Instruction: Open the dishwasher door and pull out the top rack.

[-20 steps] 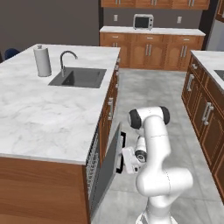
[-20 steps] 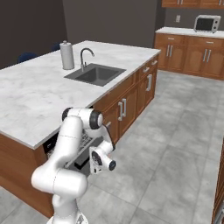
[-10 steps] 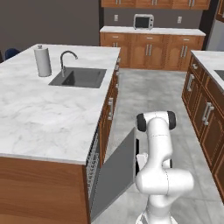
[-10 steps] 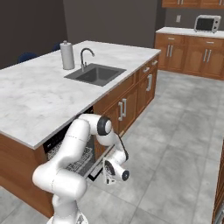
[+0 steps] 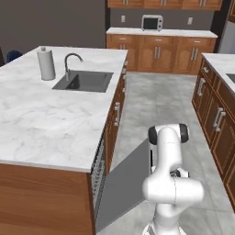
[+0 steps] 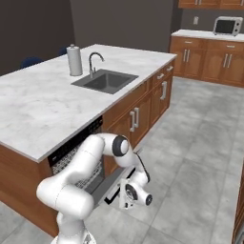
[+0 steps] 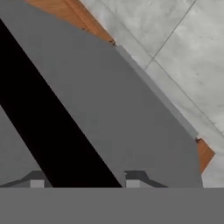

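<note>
**Door tipped well open, my hand at its upper edge**

The island counter [image 5: 41,124] fills the left side. Below its near end the dishwasher door [image 5: 124,183] leans far out and down, grey inner face up. Behind it the top rack [image 6: 78,164] sits inside the opening. My gripper [image 6: 125,196] hangs at the door's outer edge; I cannot tell whether it is clenched or released.

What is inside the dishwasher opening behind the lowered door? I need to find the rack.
Wire racks show inside; the arm and the dishwasher door cover the lower part.
</note>
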Controlling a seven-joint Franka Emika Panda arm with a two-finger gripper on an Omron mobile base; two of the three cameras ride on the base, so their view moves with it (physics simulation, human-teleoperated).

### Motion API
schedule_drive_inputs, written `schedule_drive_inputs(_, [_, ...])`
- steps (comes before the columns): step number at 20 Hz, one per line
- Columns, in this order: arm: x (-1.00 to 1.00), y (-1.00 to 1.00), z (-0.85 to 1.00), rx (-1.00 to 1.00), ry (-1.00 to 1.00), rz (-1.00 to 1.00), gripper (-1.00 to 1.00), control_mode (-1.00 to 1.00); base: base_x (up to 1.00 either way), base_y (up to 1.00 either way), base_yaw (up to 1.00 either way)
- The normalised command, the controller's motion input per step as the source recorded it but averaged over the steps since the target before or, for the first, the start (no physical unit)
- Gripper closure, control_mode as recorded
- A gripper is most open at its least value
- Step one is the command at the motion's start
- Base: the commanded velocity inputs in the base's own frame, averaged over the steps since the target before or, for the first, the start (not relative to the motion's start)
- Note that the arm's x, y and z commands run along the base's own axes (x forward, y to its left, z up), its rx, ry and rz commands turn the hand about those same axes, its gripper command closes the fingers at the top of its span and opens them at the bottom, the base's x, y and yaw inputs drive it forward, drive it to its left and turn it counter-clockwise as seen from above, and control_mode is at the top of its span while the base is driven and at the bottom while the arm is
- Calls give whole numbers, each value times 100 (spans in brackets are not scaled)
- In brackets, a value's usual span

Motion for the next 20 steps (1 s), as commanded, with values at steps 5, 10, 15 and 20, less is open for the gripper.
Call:
schedule_drive_inputs(5, [-28, -100, -54, 0, 22, -8, -100, -100, 0, 0, 0])
schedule_drive_inputs(10, [-50, -87, 14, 0, 7, -5, -100, -100, 0, 0, 0])
schedule_drive_inputs(15, [-76, -72, 74, 0, 0, 0, -100, -100, 0, 0, 0])
schedule_drive_inputs(20, [-82, -66, 81, 0, -4, 0, -100, -100, 0, 0, 0])
